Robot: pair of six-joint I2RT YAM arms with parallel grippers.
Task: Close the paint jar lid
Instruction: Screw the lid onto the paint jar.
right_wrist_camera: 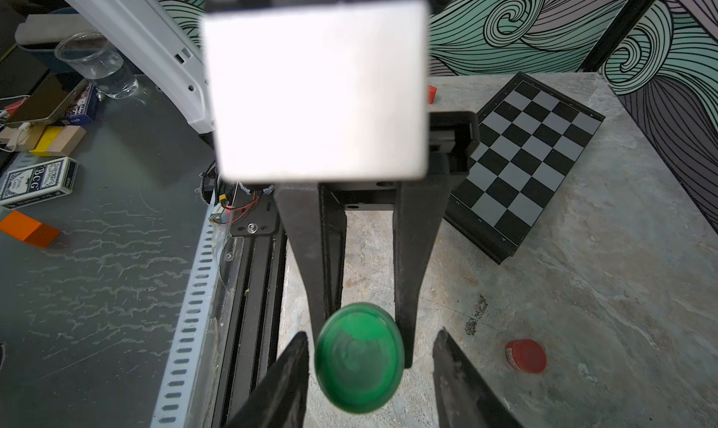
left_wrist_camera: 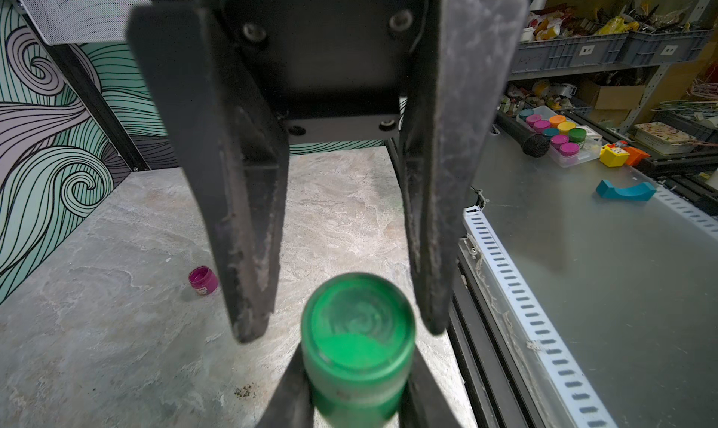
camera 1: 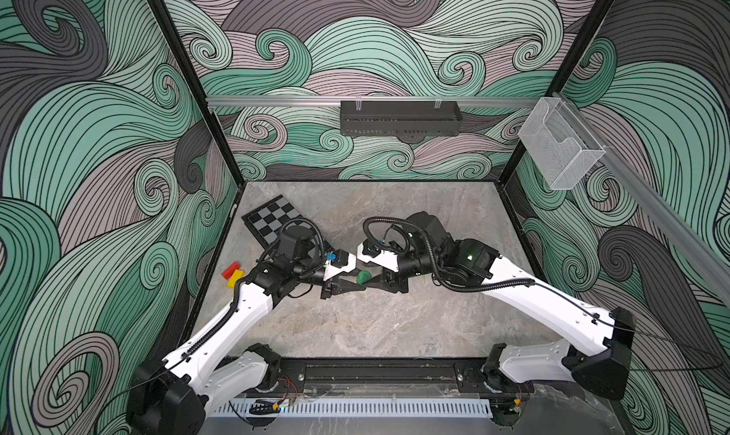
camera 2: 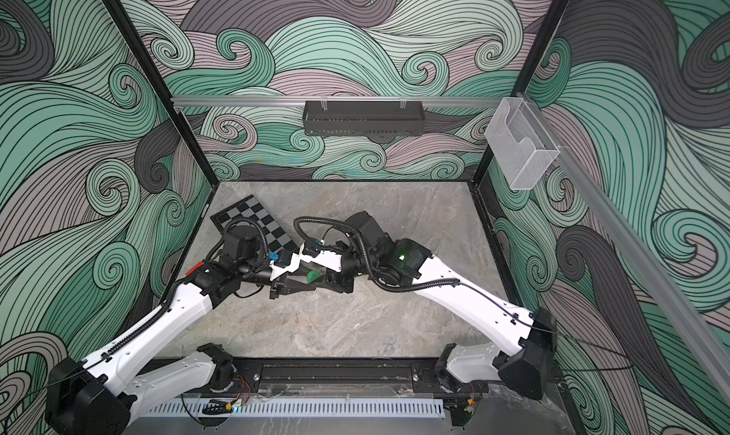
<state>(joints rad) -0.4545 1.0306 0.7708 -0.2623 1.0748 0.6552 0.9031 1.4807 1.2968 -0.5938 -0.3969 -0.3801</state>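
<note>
Paint jar [left_wrist_camera: 355, 391]: green, small, plastic by the look of it. Location: middle of the table [camera 1: 395, 326], upright where the two arms meet, and showing as a green spot in both top views. You cannot tell whether its base rests on the table or hangs just above it.

Lid [right_wrist_camera: 359, 358]: green, round and glossy, a little wider than the body, and sitting on the mouth. Whether it is threaded home is not visible.

Left gripper [right_wrist_camera: 363, 329]: clamped on the jar body below the lid, one finger on each side.

Right gripper [left_wrist_camera: 342, 323]: jaws apart, straddling the lid with a gap on both sides; it holds nothing.

Handling, as judged: light, rigid and smooth-walled, so likely to spin or slip in the grip under a twist. The smeared top of the lid suggests a slick surface. Paint could spill if you tip the jar while the lid is loose.

Where to take hold: take the lid by its rim, on opposite sides and level, with the right gripper. Keep the left grip low on the body, clear of the rim. Squeeze firmly, but not so hard that the lid bows.

Also on the table: small red-magenta jar [left_wrist_camera: 203, 280], chessboard [camera 1: 272, 217], red block [camera 1: 231, 270] and yellow block [camera 1: 236, 277].
</note>
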